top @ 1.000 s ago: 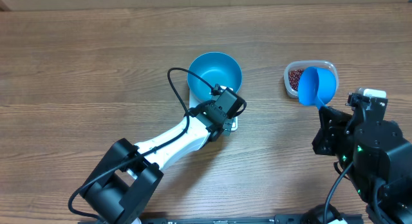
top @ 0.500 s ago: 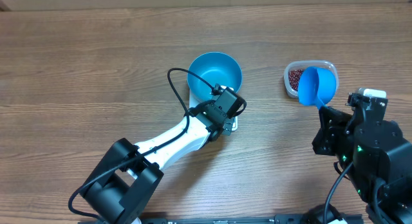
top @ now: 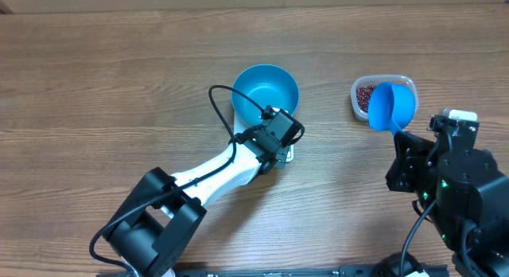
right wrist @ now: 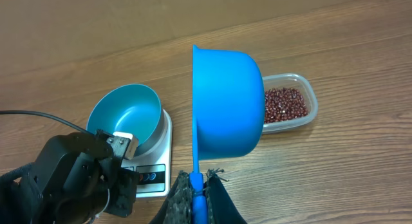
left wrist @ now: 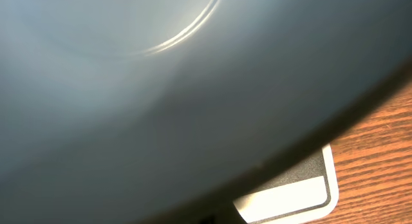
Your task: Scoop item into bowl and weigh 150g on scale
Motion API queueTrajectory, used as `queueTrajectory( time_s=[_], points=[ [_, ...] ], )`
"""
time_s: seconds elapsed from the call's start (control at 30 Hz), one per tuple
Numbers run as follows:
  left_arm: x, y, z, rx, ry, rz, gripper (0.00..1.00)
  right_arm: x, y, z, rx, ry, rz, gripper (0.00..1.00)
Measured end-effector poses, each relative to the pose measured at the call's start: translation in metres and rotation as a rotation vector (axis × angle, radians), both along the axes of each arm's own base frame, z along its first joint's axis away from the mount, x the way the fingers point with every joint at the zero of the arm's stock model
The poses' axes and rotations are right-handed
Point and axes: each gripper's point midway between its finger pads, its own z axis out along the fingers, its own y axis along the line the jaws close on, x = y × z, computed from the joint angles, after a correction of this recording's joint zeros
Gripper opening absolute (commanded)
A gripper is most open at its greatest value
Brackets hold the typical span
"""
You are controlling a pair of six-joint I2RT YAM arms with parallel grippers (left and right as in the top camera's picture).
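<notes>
The right gripper [right wrist: 198, 187] is holding the handle of the scoop [right wrist: 228, 108], with its jaws closed narrowly on it. In the overhead view the scoop's long axis is running from 5 o'clock at the gripper to 11 o'clock at the cup. The cup is lying on its side with its mouth facing 9 o'clock, and it is overlapping the tub [top: 382, 78]. The beans [top: 364, 95] are lying in the tub, at 2 o'clock in the overhead view. The bowl [top: 266, 87] is sitting on the scale [right wrist: 158, 161], whose display edge is facing 6 o'clock. The left gripper [top: 270, 115] is resting at the bowl's 6 o'clock rim with its jaws closed. Whether the jaws are pinching the rim cannot be told.
</notes>
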Motion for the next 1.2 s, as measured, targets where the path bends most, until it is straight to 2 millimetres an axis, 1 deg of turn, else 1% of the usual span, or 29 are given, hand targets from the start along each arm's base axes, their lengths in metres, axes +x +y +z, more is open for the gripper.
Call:
queueTrajectory(
  time_s=[0.2,1.2],
  points=[
    [0.001,-0.0009,-0.0062,0.004,0.004,0.0,0.04,0.0,0.0,-0.0001,0.0,0.0,0.0,0.04],
    [0.0073,-0.0005,-0.0063,0.011,-0.025,0.012,0.04,0.0,0.0,-0.0001,0.0,0.0,0.0,0.04]
  ],
)
